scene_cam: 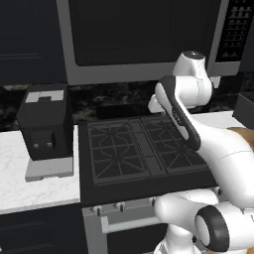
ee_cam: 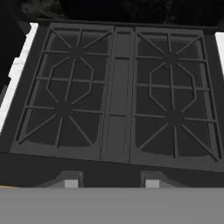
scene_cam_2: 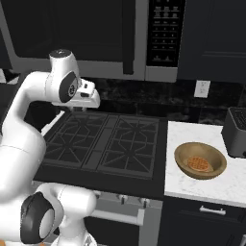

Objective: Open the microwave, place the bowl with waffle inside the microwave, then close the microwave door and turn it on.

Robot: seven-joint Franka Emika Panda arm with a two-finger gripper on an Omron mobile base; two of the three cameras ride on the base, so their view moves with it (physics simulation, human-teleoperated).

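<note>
Bowl (scene_cam_2: 200, 160) with waffle (scene_cam_2: 198, 164) on worktop (scene_cam_2: 192, 185): rigid, thick-walled, probably light; pinch the rim. Door (scene_cam_2: 72, 33) shut; pull its handle (scene_cam_2: 128, 38). End effector (ee_cam: 108, 183) fingers apart, empty over stove (ee_cam: 118, 96).

Black gas stove (scene_cam: 141, 149) with dark grates at frame centre, knobs along its front edge. White marble worktop (scene_cam: 30, 183) at left; a second white worktop (scene_cam_2: 226, 185) at right. Black speckled backsplash (scene_cam_2: 158, 98) behind, white wall outlet (scene_cam_2: 202, 88) at upper right. Dark cabinets (scene_cam_2: 211, 38) above, dark drawers (scene_cam_2: 206, 221) below. Small black boxy appliance (scene_cam: 45, 124) stands at left.
</note>
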